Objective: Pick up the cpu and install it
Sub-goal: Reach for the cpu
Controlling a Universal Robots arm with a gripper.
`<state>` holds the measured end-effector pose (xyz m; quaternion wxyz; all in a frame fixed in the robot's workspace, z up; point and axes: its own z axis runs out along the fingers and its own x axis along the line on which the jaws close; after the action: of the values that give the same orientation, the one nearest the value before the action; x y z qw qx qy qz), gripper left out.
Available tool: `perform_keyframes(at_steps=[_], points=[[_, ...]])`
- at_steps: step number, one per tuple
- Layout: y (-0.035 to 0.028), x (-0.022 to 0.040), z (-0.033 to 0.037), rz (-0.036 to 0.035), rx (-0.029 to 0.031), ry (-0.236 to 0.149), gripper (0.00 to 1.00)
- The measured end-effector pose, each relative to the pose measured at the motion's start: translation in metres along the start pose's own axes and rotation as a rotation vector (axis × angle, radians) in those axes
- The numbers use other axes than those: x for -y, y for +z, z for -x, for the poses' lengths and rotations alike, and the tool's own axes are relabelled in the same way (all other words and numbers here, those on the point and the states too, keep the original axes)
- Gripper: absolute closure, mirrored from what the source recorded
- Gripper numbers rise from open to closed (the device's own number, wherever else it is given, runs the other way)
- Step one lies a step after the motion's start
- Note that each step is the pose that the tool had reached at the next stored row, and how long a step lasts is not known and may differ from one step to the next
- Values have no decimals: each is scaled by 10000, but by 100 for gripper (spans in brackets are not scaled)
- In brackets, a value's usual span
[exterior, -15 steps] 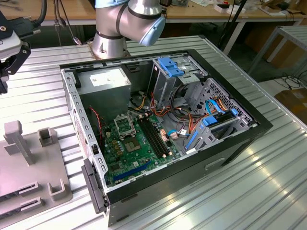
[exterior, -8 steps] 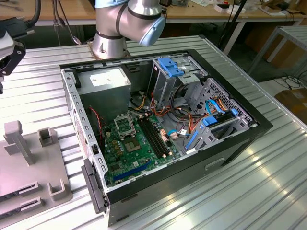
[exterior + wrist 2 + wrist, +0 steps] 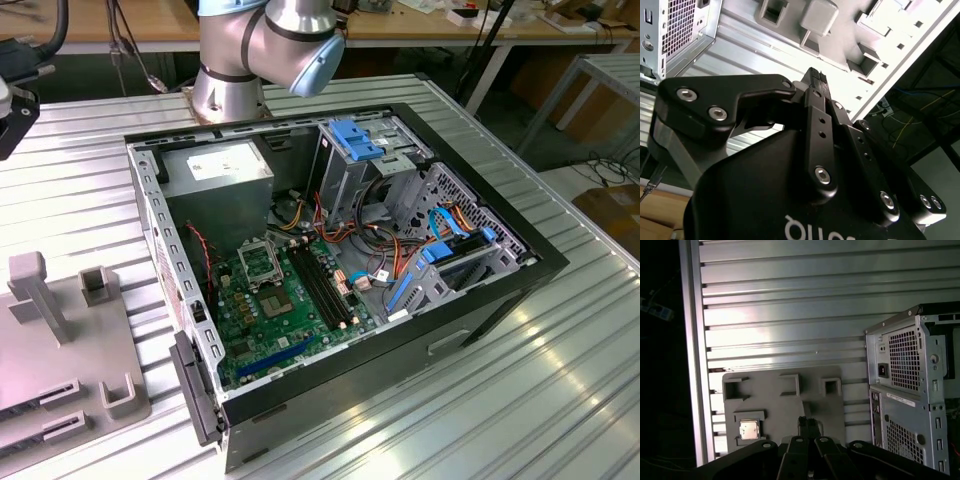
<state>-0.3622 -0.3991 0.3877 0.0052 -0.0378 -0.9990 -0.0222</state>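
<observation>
Below the gripper (image 3: 810, 424), on the slatted aluminium table (image 3: 790, 300), lies a grey fixture plate (image 3: 785, 407). The cpu (image 3: 749, 429) sits flat in a square pocket of that plate, to the side of the fingertips away from the computer case (image 3: 905, 405), untouched. Fingers (image 3: 815, 100) are clenched together in both wrist views with nothing between them. The gripper hangs clear above the plate. In the exterior view the case lies open, its board socket (image 3: 262, 262) well apart from the plate.

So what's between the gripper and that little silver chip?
In the first wrist view, just bare grey fixture plate lies between the gripper and the cpu.
</observation>
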Motion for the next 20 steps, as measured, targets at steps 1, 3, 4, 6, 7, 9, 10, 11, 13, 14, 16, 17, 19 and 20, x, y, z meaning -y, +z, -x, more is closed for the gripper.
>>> perform_keyframes(at_steps=[1,3,4,6,7,9,10,11,13,14,16,17,19,20], points=[[1,1,-9,0,0,0,89],[4,3,-30,0,0,-1,89],[5,3,-39,0,0,0,89],[10,5,-52,1,-2,-1,89],[11,5,-58,0,-4,0,89],[13,6,-68,0,-6,0,89],[14,6,-74,0,-5,0,89],[14,7,-85,0,-6,1,89],[18,10,-126,-1,-6,0,89],[20,12,-147,-1,-7,0,89],[28,20,-242,0,-5,0,89],[30,22,-272,1,-5,1,89],[33,24,-298,1,-5,0,89],[34,25,-306,0,-5,0,89]])
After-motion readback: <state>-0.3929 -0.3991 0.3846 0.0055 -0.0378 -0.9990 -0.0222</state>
